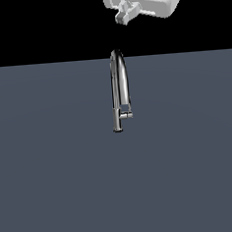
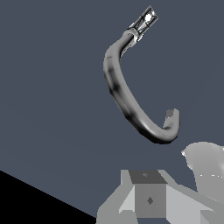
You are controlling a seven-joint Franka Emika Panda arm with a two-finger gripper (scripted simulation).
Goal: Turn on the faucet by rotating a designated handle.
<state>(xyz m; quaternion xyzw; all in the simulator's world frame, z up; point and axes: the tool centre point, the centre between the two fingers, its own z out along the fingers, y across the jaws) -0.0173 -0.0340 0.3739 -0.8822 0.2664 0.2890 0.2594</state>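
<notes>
Chrome catches your eye first: the faucet stands upright near the middle of the slate-grey desk, its narrow gooseneck rising from a small round base. The handle is the short stub low on the stem, pointing toward 3 o'clock in the exterior view, so it sits sideways and low rather than up at the arch.

Your gripper hangs at 12 o'clock from the faucet, well above the spout and apart from everything. That height probably gives you room to clear the arch before dropping to the stub.

In the wrist view the spout curves across the middle and the handle shows as a bright stub beyond it. Your jaws hold nothing; how wide they stand I cannot tell.

The turn has not begun; you will likely need to descend beside the stem on the handle's side.
</notes>
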